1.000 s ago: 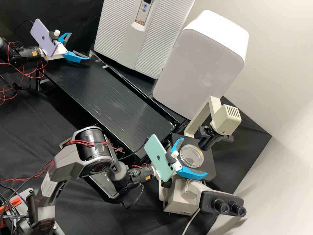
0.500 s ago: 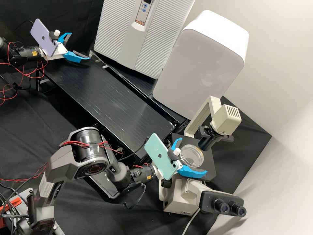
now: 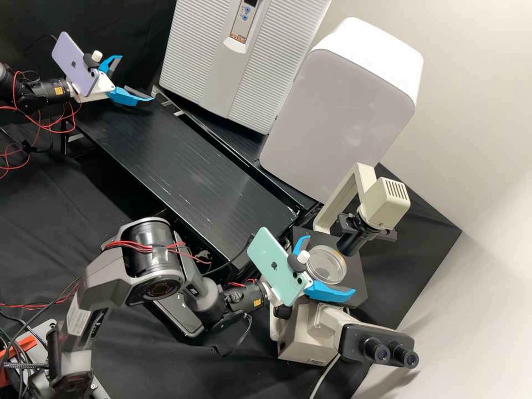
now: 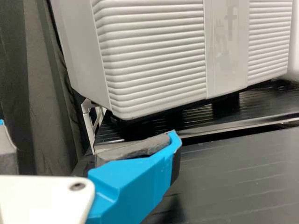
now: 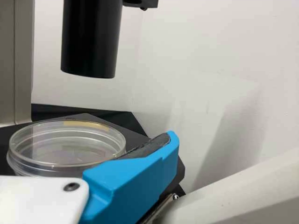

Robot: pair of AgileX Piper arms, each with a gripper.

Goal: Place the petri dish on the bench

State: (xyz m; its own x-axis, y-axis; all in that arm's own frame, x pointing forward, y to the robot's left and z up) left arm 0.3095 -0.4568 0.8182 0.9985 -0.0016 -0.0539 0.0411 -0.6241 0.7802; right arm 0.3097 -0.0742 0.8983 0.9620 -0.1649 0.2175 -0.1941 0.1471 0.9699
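Frames petri dish (image 3: 333,267) on microscope stage (image 3: 358,285) at right between spread fingers of right gripper (image 3: 331,264), apparently lining up the grasp, and next calls for even closing, with left gripper (image 3: 137,77) spread over far-left bench (image 3: 188,166).

From where I stand, the petri dish (image 3: 327,265) lies on the microscope stage (image 3: 358,280) — under the illuminator (image 3: 387,202), behind the eyepieces (image 3: 390,354). The right gripper (image 3: 331,265) comes in from the left, its fingers to either side of the dish; touching or not, I can't tell. The bench (image 3: 194,177) runs left of the stage, the left gripper (image 3: 136,78) over its far-left end. Behind stand two cabinets — the control-panel cabinet (image 3: 210,66) left, the other cabinet (image 3: 338,111) right.
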